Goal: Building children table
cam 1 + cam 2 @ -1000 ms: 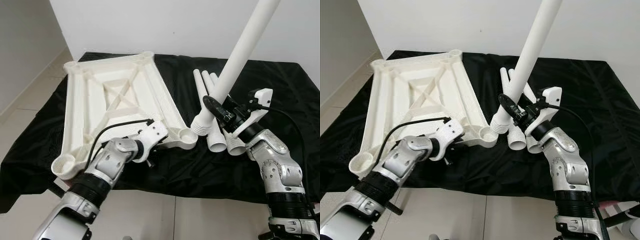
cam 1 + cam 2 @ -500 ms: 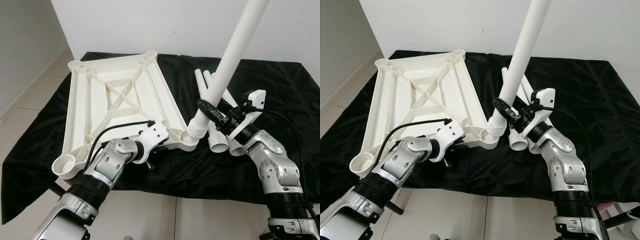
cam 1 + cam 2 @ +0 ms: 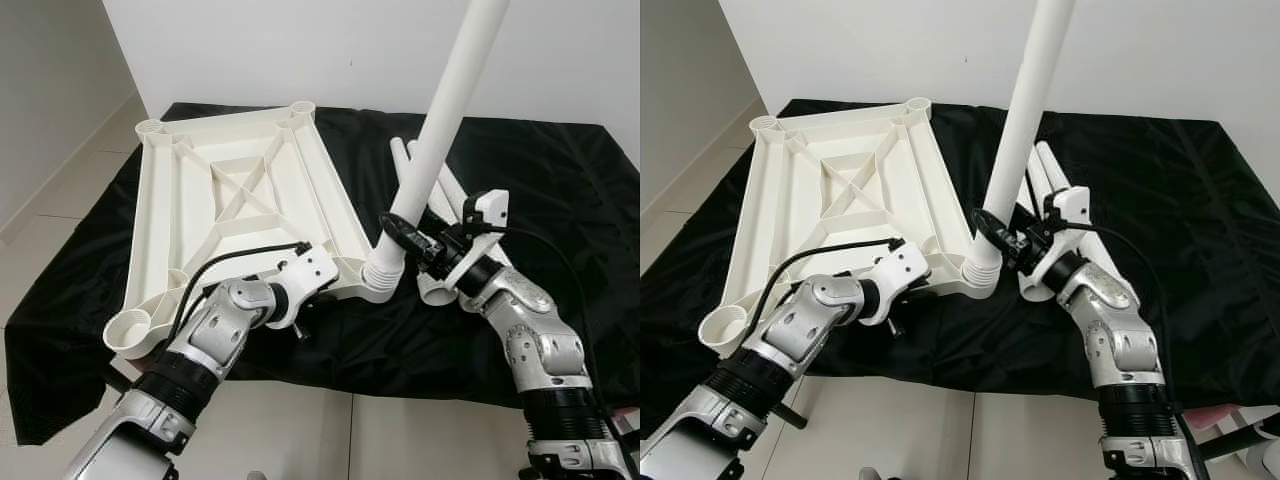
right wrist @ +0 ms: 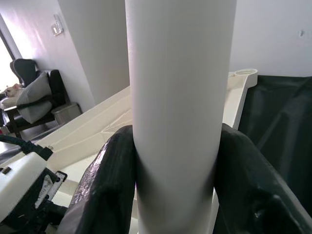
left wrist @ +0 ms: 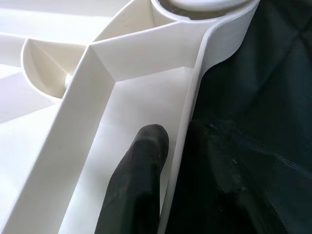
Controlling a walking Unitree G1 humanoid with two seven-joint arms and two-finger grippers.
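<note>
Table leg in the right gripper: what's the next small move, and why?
Probably press the leg straight down while twisting. Its ribbed end sits at the tabletop's near corner socket, the right gripper is clamped on it, and the left gripper pinches the rim.

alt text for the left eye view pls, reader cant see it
The right gripper holds a long white table leg nearly upright, its ribbed end at a corner socket of an upside-down white tabletop on black cloth. The left gripper clamps the tabletop's near rim; spare legs lie alongside.
</note>
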